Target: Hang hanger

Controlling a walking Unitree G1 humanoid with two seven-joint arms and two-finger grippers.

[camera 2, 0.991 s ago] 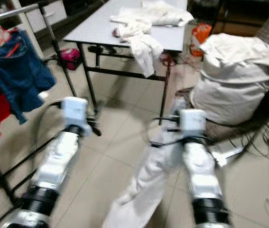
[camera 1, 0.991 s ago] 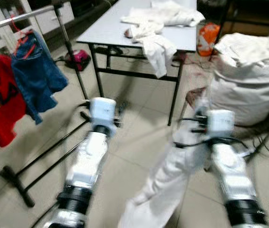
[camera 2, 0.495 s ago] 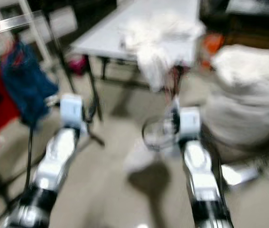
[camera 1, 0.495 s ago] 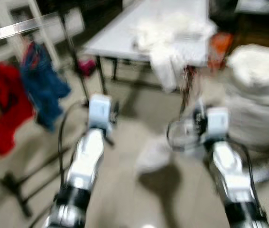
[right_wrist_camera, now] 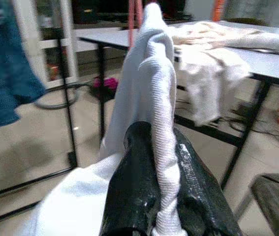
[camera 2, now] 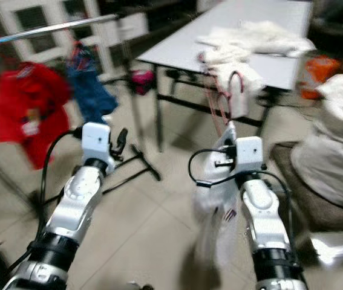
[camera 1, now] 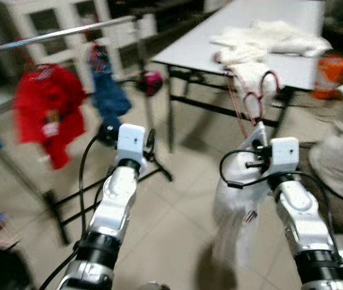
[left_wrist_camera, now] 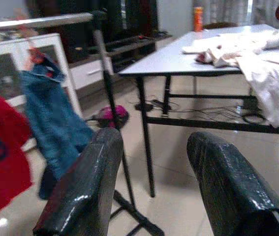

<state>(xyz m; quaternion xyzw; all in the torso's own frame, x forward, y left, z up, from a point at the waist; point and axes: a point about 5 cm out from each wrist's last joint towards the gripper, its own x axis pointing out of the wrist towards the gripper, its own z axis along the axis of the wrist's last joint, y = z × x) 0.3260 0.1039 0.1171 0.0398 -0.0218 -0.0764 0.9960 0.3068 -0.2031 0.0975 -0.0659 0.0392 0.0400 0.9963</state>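
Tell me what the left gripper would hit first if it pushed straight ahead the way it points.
Probably the clothes rack's black upright pole, just left of the line between the open left gripper fingers; depth is unclear. Slightly right, it would meet the grey table's leg.

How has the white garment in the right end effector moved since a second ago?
Yes: the white garment has been lowered slightly, and its red hanger hook now shows against the table edge.

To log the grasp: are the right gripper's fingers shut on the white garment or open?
Shut: the right gripper pinches a fold of the white garment between its fingers.
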